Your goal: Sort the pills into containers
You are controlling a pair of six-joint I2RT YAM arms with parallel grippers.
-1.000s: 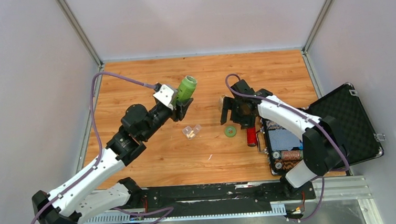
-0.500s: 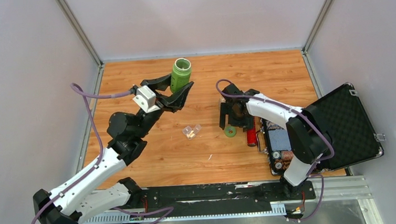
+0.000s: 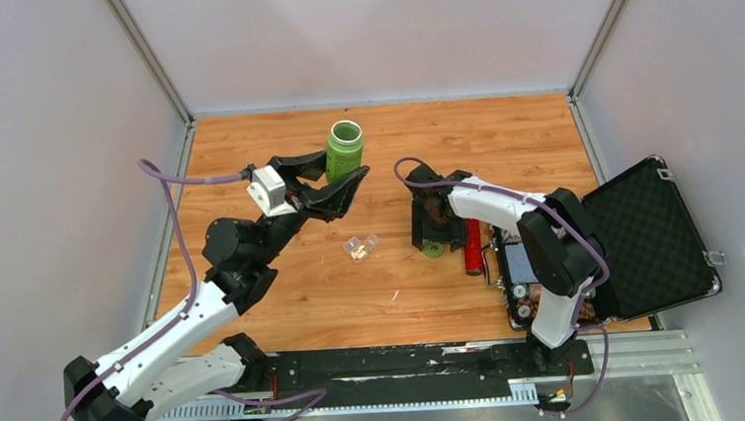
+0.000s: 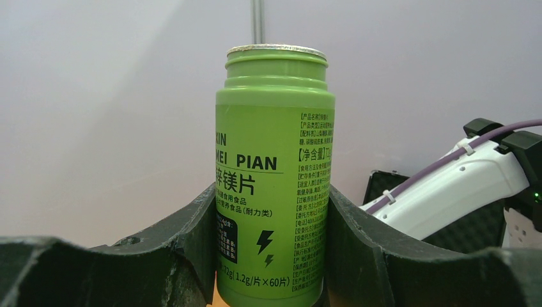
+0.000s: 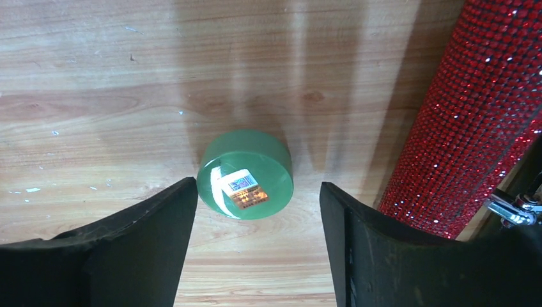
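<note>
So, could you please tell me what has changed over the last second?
The left end effector, gripping the green bottle throughout, swung it from tipped over to upright. The right end effector moved down over the green cap, its jaws now straddling it, open. The cap, clear box, red tube and black case stayed put.

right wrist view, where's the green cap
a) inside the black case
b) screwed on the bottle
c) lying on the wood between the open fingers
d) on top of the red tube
c: the green cap lies flat on the wooden table between the fingers of the right gripper, with a clear gap at the right-hand finger and the red tube beside it.
</note>
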